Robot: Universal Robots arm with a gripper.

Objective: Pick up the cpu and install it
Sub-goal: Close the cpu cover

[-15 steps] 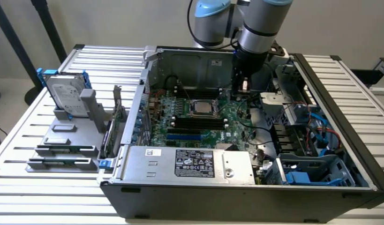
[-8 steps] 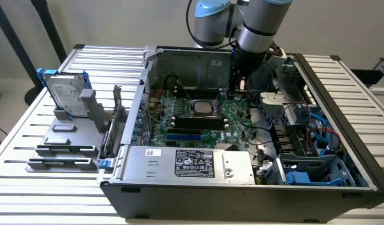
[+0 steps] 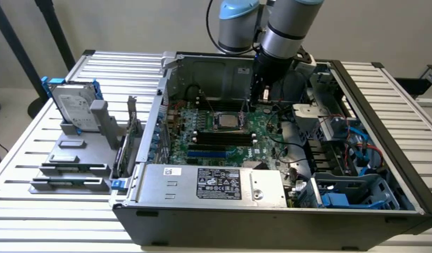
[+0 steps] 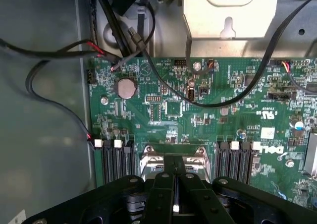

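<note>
- Gripper (image 4: 174, 173) sits closest to the wrist cam. Jaws are fully shut, fingers pressed tog., nothing visible betw. them, so no chip in the grip.
- Just past the tips is the metal socket frame (image 4: 148, 163), w/ dark memory slots (image 4: 115, 159) on either side of it.
- Ext. view: cpu (image 3: 226, 120) lies flat in the socket on the green motherboard (image 3: 223, 150), silvery top up. Black arm (image 3: 282, 31) comes down into the case. Its tip hangs above the board, near the chip on the ext. view's right, and looks apart from it.
- Further out on the board: round coin battery (image 4: 125, 88) and black cables (image 4: 163, 80) looping across. A pale metal bracket (image 4: 228, 11) lies beyond the board's far edge.
- Around that is the open computer case (image 3: 272, 224), w/ the power supply (image 3: 209, 184) along its near side and blue drive bays (image 3: 342, 197) at the ext. view's right.
- Outside the case, ext. view's left: hard drive (image 3: 74, 108) in its blue frame stands upright in a grey holder (image 3: 68, 168) on the slatted table (image 3: 19, 211), well apart from the work.
- Progress, as a judgement: pick-up and placing look done, since the chip is in the socket and the jaws are empty.
- Can't tell whether the chip is fully seated or the socket's latch is down. If either isn't, that is what's left. Otherwise the job looks about finished.
</note>
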